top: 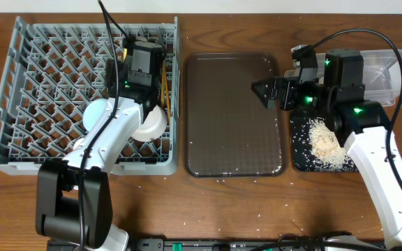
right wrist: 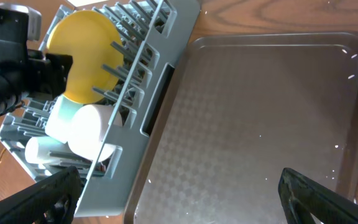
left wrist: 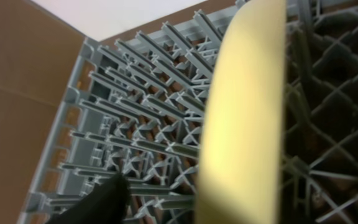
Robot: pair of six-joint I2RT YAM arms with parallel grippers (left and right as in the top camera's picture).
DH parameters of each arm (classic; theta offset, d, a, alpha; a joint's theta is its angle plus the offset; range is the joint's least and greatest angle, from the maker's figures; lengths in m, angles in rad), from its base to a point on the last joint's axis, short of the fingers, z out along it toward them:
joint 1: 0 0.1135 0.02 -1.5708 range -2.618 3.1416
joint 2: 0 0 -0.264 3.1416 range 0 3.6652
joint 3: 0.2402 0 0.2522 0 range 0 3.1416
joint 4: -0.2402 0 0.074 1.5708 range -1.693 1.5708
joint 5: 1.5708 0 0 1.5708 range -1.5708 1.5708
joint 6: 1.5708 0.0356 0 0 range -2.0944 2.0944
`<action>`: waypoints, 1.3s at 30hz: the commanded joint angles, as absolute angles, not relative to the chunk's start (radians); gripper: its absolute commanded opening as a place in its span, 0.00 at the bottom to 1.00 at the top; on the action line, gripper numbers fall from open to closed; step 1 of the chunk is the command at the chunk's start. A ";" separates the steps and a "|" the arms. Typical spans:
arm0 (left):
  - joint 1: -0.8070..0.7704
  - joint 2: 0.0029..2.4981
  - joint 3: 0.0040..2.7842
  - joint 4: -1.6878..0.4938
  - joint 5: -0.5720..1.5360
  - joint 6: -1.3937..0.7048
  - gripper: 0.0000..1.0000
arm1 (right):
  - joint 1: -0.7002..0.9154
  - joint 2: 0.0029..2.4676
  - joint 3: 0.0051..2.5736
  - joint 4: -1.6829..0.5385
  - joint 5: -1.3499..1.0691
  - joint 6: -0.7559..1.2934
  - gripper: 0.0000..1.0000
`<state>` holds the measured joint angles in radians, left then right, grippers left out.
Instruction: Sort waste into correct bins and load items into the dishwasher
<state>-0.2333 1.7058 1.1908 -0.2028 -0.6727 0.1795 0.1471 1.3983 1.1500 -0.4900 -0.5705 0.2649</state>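
Yellow plate (right wrist: 82,53) stands on edge in the grey rack (top: 47,28), a mere sliver overhead but round-faced from my right wrist, my left claw (right wrist: 59,62) and right claw (top: 260,90) both spread apart.

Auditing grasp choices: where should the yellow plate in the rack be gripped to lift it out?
Probably best to pinch the top rim of the yellow plate, coming from above, one pincer finger on each face. It stands on edge among the pegs of the grey rack, so only its upper rim is free.
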 commanded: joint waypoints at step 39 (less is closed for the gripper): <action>-0.350 0.790 1.161 -0.730 -0.244 -0.194 0.90 | 0.145 1.399 1.157 -0.570 -0.415 0.227 0.99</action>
<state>-0.3672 0.8211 1.1892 -0.7769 -0.1661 -0.0849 0.1471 1.3987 1.1496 -0.5682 -0.4175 0.2432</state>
